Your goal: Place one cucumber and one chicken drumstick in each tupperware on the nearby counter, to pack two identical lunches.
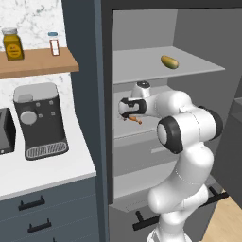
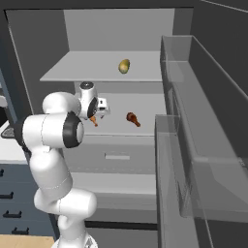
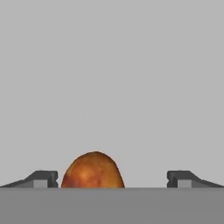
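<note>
Left base view: I see my white two-finger gripper [image 1: 126, 115] reaching into the open grey fridge [image 1: 198, 66], at its middle shelf; the small orange-brown chicken drumstick [image 1: 135, 119] lies just beneath it.
Right base view: a darker red-brown drumstick [image 2: 132, 118] lies apart on that shelf; a yellow-green oval vegetable [image 2: 124, 66] sits one shelf up.
Hand view: my jaws stand wide, gripping nothing; the orange-brown drumstick's bulb sits between the fingertips [image 3: 43, 178].

An open fridge [image 2: 72, 29] faces the camera. On its upper shelf [image 2: 87, 72] lies a yellow-green fruit [image 2: 124, 66]. On the shelf below, a red-brown drumstick [image 2: 132, 118] lies apart from the gripper [image 2: 96, 117], which reaches down over an orange drumstick [image 2: 94, 121] partly hidden behind it. A clear door bin [image 2: 208, 145] stands at right.
</note>
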Controlling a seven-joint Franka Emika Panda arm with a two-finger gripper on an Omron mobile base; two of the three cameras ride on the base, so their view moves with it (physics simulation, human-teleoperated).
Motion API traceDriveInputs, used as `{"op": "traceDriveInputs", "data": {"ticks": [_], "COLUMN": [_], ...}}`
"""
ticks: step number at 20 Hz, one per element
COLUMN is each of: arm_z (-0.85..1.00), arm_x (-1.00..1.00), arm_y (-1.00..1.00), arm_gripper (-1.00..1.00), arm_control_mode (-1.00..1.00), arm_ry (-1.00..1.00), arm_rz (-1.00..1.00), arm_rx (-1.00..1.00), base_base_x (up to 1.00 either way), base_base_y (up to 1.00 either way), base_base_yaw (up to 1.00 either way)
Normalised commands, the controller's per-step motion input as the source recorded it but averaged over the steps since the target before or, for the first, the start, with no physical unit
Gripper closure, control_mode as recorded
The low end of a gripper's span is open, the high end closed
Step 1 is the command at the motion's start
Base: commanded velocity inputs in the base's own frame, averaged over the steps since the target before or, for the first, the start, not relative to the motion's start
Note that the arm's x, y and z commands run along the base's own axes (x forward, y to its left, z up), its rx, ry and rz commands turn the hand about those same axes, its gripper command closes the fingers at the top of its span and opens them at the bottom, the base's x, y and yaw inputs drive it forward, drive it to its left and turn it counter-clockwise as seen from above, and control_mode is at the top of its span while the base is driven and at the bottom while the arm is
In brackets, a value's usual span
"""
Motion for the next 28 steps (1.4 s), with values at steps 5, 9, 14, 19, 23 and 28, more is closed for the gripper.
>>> {"op": "traceDriveInputs", "data": {"ticks": [5,9,14,19,23,28], "arm_z": [-0.03,-0.01,-0.1,0.0,0.2,0.81], "arm_x": [-0.06,-0.08,-0.35,-1.0,-1.0,-0.86], "arm_y": [0.0,0.0,-0.05,-0.41,-0.4,-0.11], "arm_gripper": [1.0,1.0,1.0,1.0,1.0,1.0], "arm_control_mode": [-1.0,-1.0,-1.0,-1.0,-1.0,-1.0], "arm_ry": [0.01,0.03,0.01,-0.09,-0.04,0.01], "arm_rz": [0.0,0.0,0.0,0.0,0.0,0.0], "arm_rx": [0.0,0.0,0.01,0.13,0.18,0.14], "base_base_x": [0.0,0.0,0.0,0.0,0.0,0.0], "base_base_y": [0.0,0.0,0.0,0.0,0.0,0.0], "base_base_yaw": [0.0,0.0,0.0,0.0,0.0,0.0]}}
